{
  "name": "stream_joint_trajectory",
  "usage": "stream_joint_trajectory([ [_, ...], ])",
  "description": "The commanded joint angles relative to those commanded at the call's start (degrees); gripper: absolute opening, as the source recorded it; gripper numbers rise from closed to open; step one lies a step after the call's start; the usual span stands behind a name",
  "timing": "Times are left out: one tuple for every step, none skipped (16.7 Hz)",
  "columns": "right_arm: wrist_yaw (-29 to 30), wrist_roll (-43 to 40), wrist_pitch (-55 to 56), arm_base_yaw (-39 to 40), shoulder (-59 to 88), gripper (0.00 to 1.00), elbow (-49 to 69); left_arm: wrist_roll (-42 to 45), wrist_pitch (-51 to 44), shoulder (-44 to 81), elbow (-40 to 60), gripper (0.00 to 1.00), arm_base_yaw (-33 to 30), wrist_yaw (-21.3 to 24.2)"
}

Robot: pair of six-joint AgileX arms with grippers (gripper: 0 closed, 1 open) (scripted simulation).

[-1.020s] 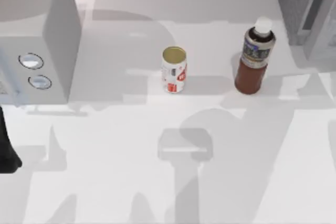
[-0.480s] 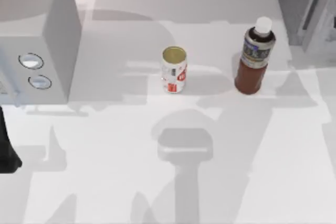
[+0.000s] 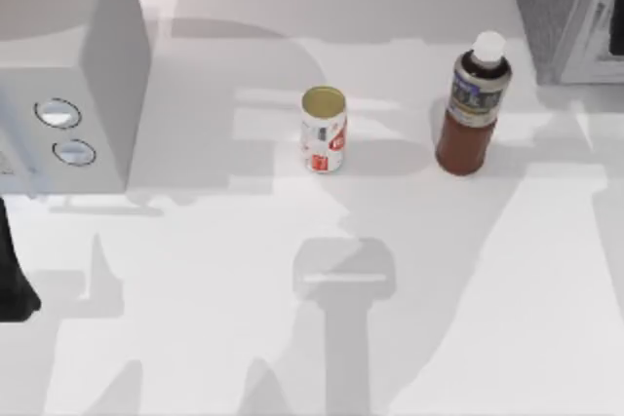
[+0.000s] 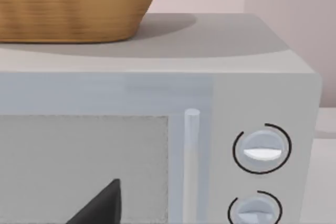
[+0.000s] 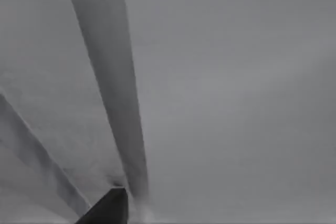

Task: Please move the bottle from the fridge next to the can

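bottle (image 3: pixel 474 109) of reddish-brown liquid stands near can (image 3: pixel 323 130), outside fridge (image 3: pixel 570 7); fingers' state unclear.

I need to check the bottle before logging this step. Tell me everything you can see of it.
The bottle is slim, filled with reddish-brown liquid, with a white cap and a dark label bearing blue-white marks. It looks like clear plastic. It stands upright on the white table, toward the top view's right side, outside the fridge and apart from it. It is taller than the can, which stands to its left with a clear gap between them. Nothing touches it but the table.
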Motion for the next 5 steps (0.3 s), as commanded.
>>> stream_joint_trajectory([
  [0.1, 0.0, -0.5, 0.0, 1.7, 1.00, 2.2, 0.0, 0.0, 0.0, 0.0, 1.00, 0.0, 0.0],
  [0.1, 0.0, -0.9, 0.0, 3.1, 1.00, 4.1, 0.0, 0.0, 0.0, 0.0, 1.00, 0.0, 0.0],
  [0.2, 0.0, -1.2, 0.0, 4.2, 1.00, 5.4, 0.0, 0.0, 0.0, 0.0, 1.00, 0.0, 0.0],
  [0.2, 0.0, -1.4, 0.0, 4.7, 1.00, 6.1, 0.0, 0.0, 0.0, 0.0, 1.00, 0.0, 0.0],
  [0.2, 0.0, -1.4, 0.0, 4.8, 1.00, 6.2, 0.0, 0.0, 0.0, 0.0, 1.00, 0.0, 0.0],
])
